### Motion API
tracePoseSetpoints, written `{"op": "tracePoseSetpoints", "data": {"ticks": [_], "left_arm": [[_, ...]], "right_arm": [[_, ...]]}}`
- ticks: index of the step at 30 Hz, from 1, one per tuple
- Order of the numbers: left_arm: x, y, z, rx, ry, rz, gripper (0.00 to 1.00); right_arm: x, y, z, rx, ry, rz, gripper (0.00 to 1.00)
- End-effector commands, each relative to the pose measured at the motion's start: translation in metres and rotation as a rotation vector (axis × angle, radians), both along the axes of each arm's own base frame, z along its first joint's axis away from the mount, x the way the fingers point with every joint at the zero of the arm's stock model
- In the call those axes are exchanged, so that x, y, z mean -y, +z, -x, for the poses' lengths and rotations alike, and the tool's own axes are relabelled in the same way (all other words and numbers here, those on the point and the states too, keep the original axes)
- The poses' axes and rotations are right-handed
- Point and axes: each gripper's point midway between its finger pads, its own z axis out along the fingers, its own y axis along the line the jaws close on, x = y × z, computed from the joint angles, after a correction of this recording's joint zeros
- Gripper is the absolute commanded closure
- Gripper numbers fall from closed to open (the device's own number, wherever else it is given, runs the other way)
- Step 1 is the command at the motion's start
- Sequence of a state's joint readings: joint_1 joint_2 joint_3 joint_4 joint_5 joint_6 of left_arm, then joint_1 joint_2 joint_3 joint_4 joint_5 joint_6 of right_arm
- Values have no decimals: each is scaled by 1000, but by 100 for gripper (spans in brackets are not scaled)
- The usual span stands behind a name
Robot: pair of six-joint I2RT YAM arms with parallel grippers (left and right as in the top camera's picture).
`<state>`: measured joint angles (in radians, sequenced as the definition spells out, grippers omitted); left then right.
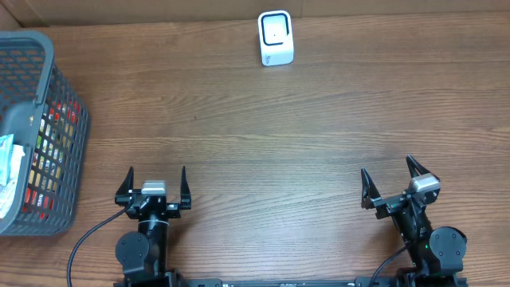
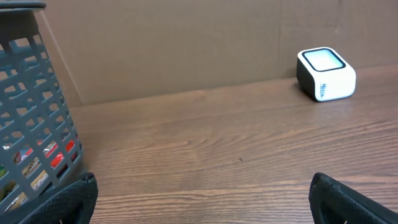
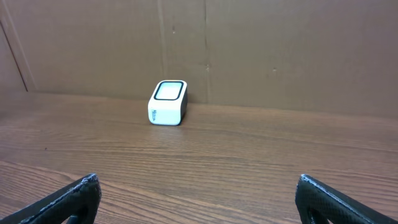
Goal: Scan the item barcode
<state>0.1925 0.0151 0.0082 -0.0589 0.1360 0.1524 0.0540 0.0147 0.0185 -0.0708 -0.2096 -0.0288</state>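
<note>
Start of the job, I think: nothing is picked up yet. Left gripper sits at the near edge of the wooden table, jaws as wide as they go, nothing betw. them. Right gripper is the same: wide open, holds nothing. Both are well apart from everything else.

Stuff to scan is in the grey plastic basket at the far left, on the left gripper's side. Thru the holes I see small packs, red and yellow, and a white wrapped thing at the edge of the overhead pic. Can't tell what they are, and no barcode shows.

White scanner stands at the back of the table, just by the brown cardboard wall, well apart from the basket. It has a dark-rimmed window on its top side.

Next move, my guess: left arm goes, b/c it's closest. It must go up over the rim, down into the basket, and shut on one pack only. Packs lie close together, so it could grab two. Then the barcode side has to face the scanner window.

Writing: small blue letters on the scanner's side, too tiny to read. Pack labels are too blurry. No brand I can read.
</note>
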Motion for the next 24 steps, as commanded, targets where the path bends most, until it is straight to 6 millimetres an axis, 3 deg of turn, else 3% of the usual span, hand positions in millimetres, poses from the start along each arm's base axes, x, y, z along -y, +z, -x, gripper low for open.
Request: {"op": "tracePoseSetpoints", "data": {"ticks": [1,13,24], "left_arm": [[2,1,0,11,-10,29,0],[11,8,0,25,-63,90,0],[15,70,7,100,-78,97,0]], "right_arm": [[1,-1,0,7,-5,-3,0],[0,-1,0,8,-4,-3,0],[-8,32,5,26,46,-5,0]]}}
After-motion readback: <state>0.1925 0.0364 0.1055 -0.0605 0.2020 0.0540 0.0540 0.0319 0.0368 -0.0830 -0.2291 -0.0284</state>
